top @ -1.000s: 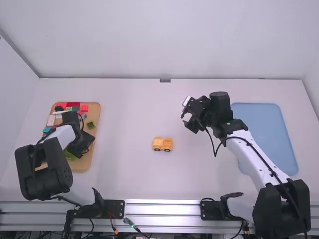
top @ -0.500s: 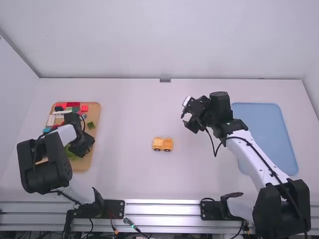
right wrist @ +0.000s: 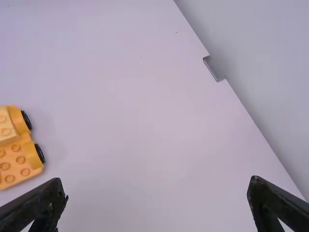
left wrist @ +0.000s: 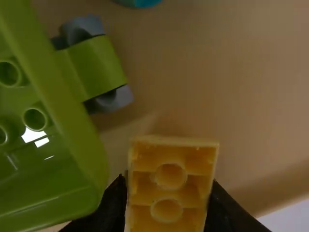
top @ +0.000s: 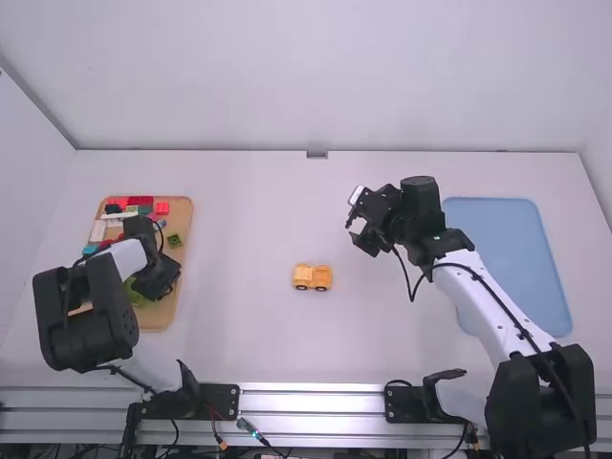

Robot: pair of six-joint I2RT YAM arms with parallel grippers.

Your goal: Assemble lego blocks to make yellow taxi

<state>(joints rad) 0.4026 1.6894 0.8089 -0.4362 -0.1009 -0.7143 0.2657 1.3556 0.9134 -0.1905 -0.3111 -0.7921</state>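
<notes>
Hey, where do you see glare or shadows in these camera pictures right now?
Left wrist view: small bright white patches in the green block, soft shadow on the tan board near it. Right wrist view: faint, soft shadow beside the yellow car. High view: fairly even light, pale shine along the metal rail.

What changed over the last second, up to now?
The left arm shifted slightly away from the camera, its pincer over the brown tray. It holds a yellow block; when it took hold, I cannot tell. The right arm hardly moved, and the yellow car stayed put.
</notes>
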